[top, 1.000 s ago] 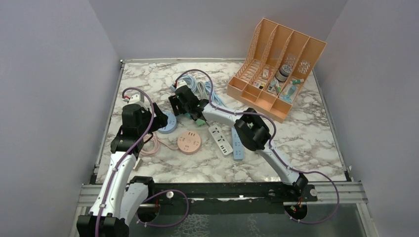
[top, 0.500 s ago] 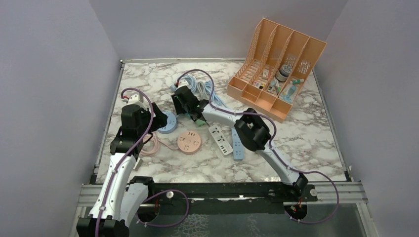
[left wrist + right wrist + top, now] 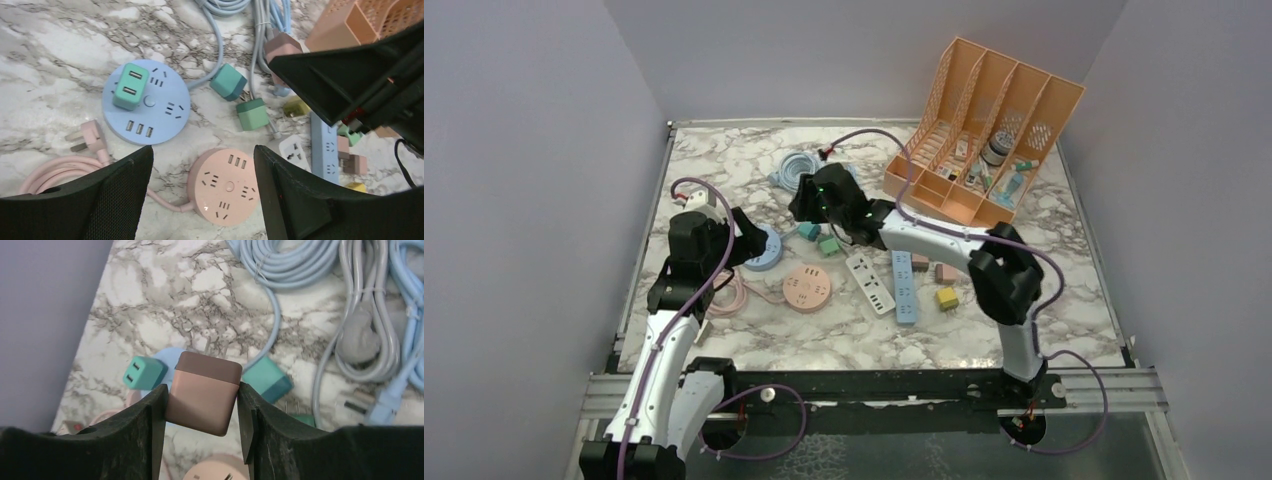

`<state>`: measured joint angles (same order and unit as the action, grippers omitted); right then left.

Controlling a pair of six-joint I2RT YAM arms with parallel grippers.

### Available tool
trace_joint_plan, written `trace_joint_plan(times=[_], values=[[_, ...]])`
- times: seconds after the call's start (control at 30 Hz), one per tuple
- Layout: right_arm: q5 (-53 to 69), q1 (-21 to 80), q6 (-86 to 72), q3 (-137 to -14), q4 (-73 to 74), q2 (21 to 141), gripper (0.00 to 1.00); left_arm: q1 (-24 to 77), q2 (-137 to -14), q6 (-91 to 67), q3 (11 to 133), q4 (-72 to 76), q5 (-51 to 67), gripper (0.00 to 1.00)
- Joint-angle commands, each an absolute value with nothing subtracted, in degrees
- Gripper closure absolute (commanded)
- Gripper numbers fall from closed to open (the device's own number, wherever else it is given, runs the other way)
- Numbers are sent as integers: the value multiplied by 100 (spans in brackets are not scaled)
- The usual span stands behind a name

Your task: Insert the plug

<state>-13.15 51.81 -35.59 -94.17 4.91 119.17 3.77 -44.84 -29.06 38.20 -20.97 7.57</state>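
Item: brown plug (image 3: 204, 392), clenched in my R claw (image 3: 202, 422), off desk (image 3: 1064, 290), near blue round hub (image 3: 146, 107), prongs (image 3: 223, 346) fwd. L claw (image 3: 200, 165): released, empty, above hub. Do well: square prongs w/ free slots, press straight, no tilt.

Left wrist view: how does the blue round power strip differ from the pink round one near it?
Colour: the blue round power strip is light blue; the pink round power strip is salmon pink. Load: the blue one carries a plugged-in teal charger; the pink one has every socket free. Both are flat discs with three USB ports in a row, lying apart on the marble table.
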Motion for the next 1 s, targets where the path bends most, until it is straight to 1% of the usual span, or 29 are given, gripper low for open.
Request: trace_joint_plan(times=[0.0, 0.1, 0.17, 0.3, 0.37, 0.53, 0.6, 0.67, 0.87, 0.97], values=[[-1046, 5201, -4947, -8162, -75, 10923, 57, 378, -4407, -3247, 3634, -1538, 1561, 24], [-1007, 5203, -5631, -6854, -745, 10153, 57, 379, -4411, -3612, 3362, -1176, 1746, 24], [-984, 5203, -6127, -6254, -1035, 9740, 57, 390, -4453, -3740, 3176, -897, 1959, 25], [-928, 5202, -7013, -5577, -1000, 9285, 57, 576, -4604, -3920, 2960, -455, 2185, 25], [-944, 5203, -7387, -5265, -1140, 9110, 57, 830, -4706, -4017, 2879, -261, 2062, 26], [-1030, 5203, -8194, -4970, -1049, 8891, 57, 1921, -5053, -4019, 2830, 120, 1425, 26], [-1048, 5187, -8595, -4931, -919, 8869, 57, 2218, -5038, -4005, 2805, 125, 1171, 26], [-1052, 5185, -9002, -4861, -903, 8870, 57, 2388, -4931, -4041, 2637, 300, 1027, 26], [-976, 5177, -9795, -4896, -834, 9024, 58, 2647, -4789, -4201, 2293, 1008, 1177, 26], [-969, 5177, -10164, -4946, -801, 9099, 58, 2798, -4736, -4399, 2110, 1446, 1073, 26]])
